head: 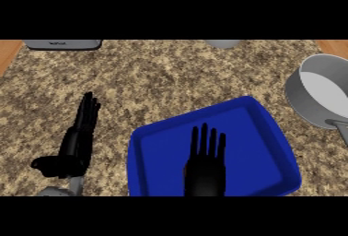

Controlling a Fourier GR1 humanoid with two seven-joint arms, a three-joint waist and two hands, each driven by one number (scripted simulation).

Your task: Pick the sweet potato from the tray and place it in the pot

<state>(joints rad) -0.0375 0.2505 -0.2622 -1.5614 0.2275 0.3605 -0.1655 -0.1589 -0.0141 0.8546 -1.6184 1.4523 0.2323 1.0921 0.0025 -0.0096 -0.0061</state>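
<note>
right hand (204, 170) flat over tray (268, 138) (fingers straight) | pot (319, 92) right

A speckled granite counter (170, 78) fills the view, wood strips (8, 50) at both far corners.

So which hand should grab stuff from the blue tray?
The right hand: it hovers open over the blue tray, nearer the grey pot. The left hand rests beside the tray. No sweet potato shows.

grey appliance (62, 44) at the counter's far edge, small dark marking, too blurred to read
</note>
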